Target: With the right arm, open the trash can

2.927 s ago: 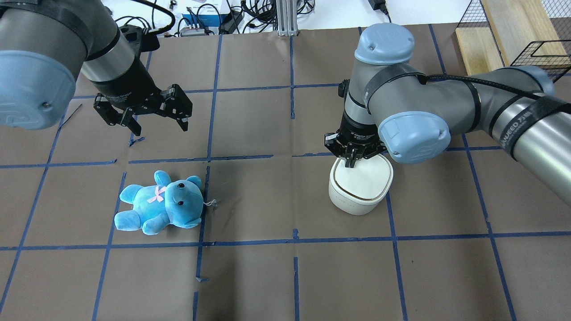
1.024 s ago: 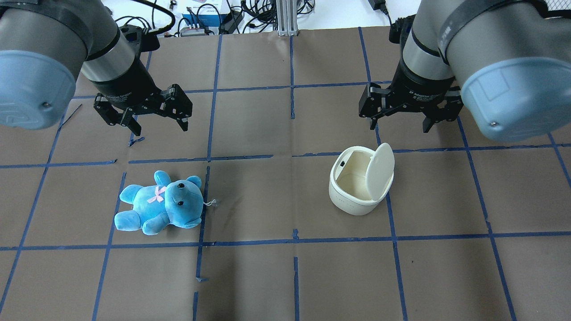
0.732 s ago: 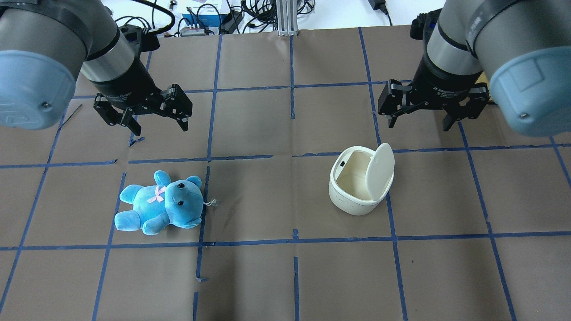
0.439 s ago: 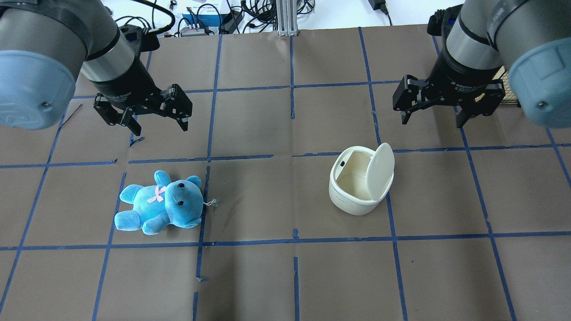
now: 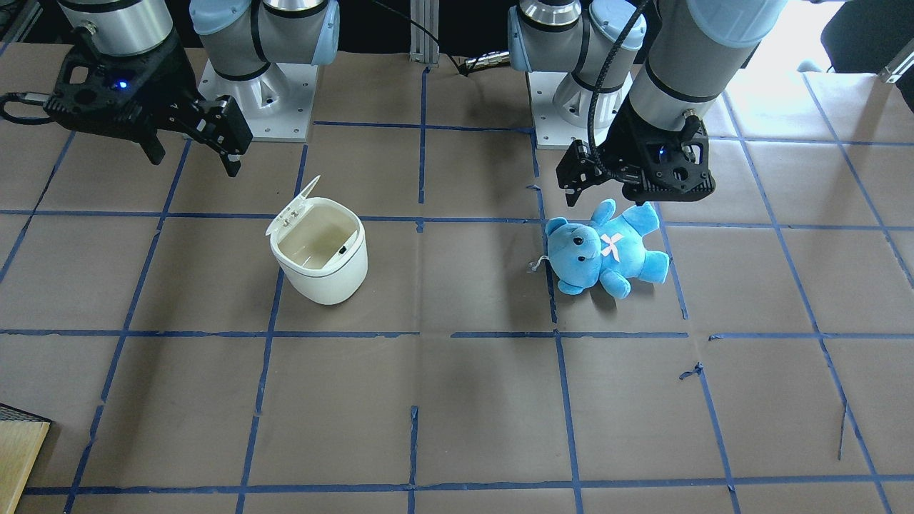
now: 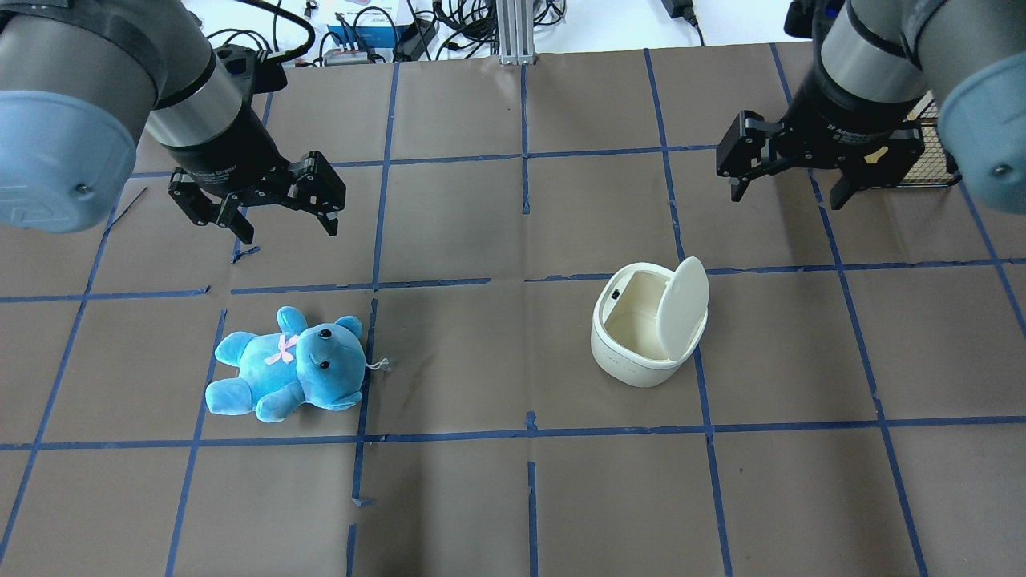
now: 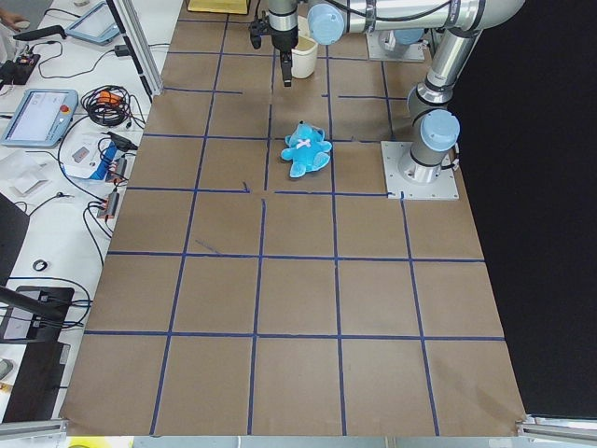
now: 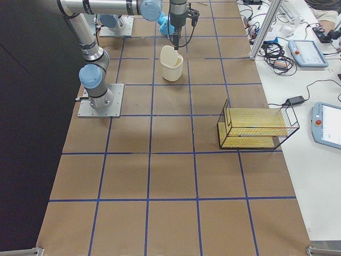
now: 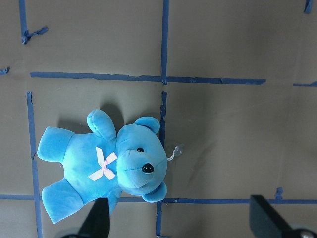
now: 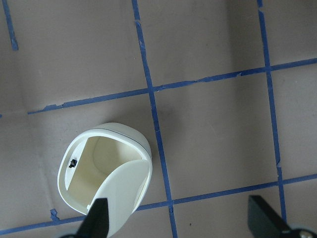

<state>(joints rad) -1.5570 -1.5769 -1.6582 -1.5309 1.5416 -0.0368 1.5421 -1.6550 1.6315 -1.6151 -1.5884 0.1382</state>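
The worktop is covered in brown paper, marked into squares by blue tape lines. The white trash can stands upright on it, lid tipped up and the cream inside showing. Well apart from it, a blue teddy bear lies on its back beside a tape line. A black wire basket sits near the worktop's edge, and two grey base plates are bolted down.
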